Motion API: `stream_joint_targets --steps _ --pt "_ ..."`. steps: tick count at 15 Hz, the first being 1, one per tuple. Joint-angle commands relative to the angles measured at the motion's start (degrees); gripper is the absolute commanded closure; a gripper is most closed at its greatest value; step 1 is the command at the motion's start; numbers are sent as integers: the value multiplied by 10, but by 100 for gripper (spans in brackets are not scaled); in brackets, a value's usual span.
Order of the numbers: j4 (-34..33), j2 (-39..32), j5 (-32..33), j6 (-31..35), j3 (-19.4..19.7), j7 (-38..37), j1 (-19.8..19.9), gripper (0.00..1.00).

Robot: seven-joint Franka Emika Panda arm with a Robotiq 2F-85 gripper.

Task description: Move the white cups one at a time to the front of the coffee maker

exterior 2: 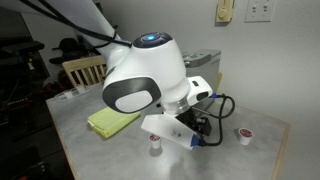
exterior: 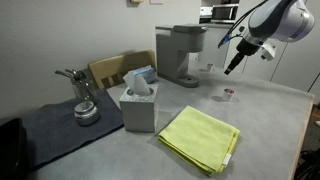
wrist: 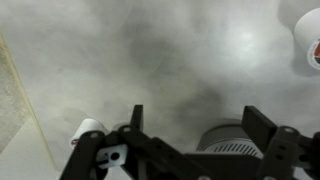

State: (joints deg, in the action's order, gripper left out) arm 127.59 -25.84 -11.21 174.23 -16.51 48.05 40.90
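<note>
The grey coffee maker (exterior: pixel 180 53) stands at the back of the table. A white cup (exterior: pixel 229 95) sits on the table to the side of its base. In an exterior view, two white cups (exterior 2: pixel 243 135) (exterior 2: pixel 155 145) stand apart on the table. My gripper (exterior: pixel 233 66) hangs in the air above the table beside the coffee maker. In the wrist view it (wrist: pixel 200 115) is open and empty, with a white cup (wrist: pixel 308 40) at the top right, another (wrist: pixel 90 127) at the lower left, and a rounded grey slatted shape (wrist: pixel 225 142) low between the fingers.
A grey tissue box (exterior: pixel 138 100) stands near the table's middle and a yellow cloth (exterior: pixel 200 138) lies in front of it. A metal utensil (exterior: pixel 83 100) rests on a dark mat (exterior: pixel 50 130). A wooden chair (exterior: pixel 110 68) stands behind. The arm (exterior 2: pixel 140 75) hides much of the table.
</note>
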Motion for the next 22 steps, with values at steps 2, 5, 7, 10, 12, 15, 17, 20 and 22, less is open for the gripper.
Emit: stream_joint_targets --steps 2,5,7,10,12,15,17,20,22 --pt "-44 -55 39 50 -11 -1 37 0" --pt "-76 -85 73 63 -6 -24 52 0" --pt "-58 -69 96 56 -4 -52 49 0" --pt "-75 -83 106 61 -3 -60 56 0" --pt "-76 -84 106 61 -3 -61 56 0" --pt "-76 -84 106 61 -3 -62 56 0" --pt "-78 -86 121 56 5 -83 51 0" --pt "-78 -87 145 57 6 -113 51 0" --pt "-77 -87 158 57 7 -127 51 0"
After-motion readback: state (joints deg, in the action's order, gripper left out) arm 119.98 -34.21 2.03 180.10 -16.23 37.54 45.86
